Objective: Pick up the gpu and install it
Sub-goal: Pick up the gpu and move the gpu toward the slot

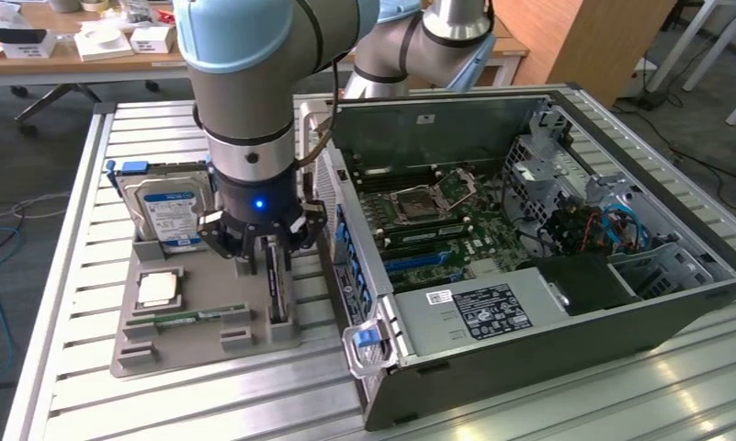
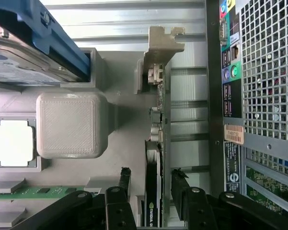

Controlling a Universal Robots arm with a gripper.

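Hand (image 1: 269, 257) open, fingers (image 2: 126, 175) straddling gpu (image 2: 153, 201), apparently not yet clamped. Gpu stands edge-on in slot of grey tray (image 1: 159, 354) on counter (image 1: 73, 395), beside open computer case (image 1: 551, 312). Pickup not done; install left.

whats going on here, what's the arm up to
A robot arm's pincer hangs over the gpu, which stands on edge in a slot of the grey parts holder. The pincer is open, one finger either side of the card, not closed on it. The open computer case sits beside the holder, gpu not yet installed.
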